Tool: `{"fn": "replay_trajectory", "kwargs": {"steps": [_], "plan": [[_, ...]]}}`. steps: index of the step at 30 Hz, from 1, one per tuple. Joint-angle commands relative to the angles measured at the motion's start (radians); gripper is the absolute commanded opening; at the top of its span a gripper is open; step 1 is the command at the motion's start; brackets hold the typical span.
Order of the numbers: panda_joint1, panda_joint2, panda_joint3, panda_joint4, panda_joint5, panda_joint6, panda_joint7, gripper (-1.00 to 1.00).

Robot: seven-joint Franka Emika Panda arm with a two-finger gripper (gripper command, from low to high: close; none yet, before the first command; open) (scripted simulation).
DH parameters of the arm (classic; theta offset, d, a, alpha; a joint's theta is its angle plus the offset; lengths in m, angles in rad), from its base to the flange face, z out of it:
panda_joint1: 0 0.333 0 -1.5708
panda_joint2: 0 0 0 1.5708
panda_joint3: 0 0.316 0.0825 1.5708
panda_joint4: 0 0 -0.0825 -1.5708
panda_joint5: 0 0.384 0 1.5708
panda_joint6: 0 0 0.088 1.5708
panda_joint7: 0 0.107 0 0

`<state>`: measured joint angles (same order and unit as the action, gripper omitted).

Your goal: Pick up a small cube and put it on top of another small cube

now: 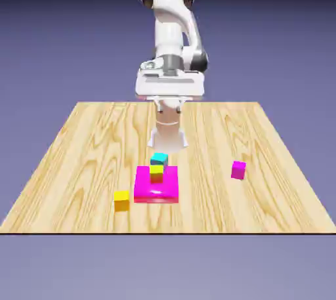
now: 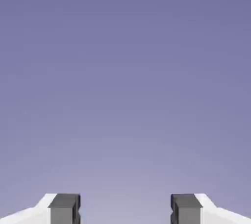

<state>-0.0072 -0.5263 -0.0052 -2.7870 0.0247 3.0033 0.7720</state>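
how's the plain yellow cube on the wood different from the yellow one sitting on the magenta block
The plain yellow cube rests directly on the table, at the exterior view's left of the flat magenta block; the lime-topped yellow cube sits raised on that block. One's top is yellow, the other's lime. Both are small with orange-shaded sides.

The hand view shows only blue-violet backdrop between the 2 grey fingertips point(image 2: 64, 208), both cut off by the bottom edge, while in the exterior view the small cyan cube point(image 1: 159, 158) sits partly hidden behind the lime-topped yellow cube point(image 1: 156, 173).
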Motion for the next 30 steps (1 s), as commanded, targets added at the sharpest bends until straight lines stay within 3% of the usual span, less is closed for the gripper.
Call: {"fn": "replay_trajectory", "kwargs": {"steps": [1,23,29,30], "plan": [[-0.016,0.036,-0.004,0.019,0.020,-0.028,0.026,0.00],[-0.361,0.822,-0.099,0.432,0.464,-0.634,0.582,0.00],[-0.372,0.979,-0.034,0.438,0.566,-0.487,0.505,0.00],[-0.372,0.979,-0.034,0.438,0.566,-0.487,0.505,-1.00]]}}
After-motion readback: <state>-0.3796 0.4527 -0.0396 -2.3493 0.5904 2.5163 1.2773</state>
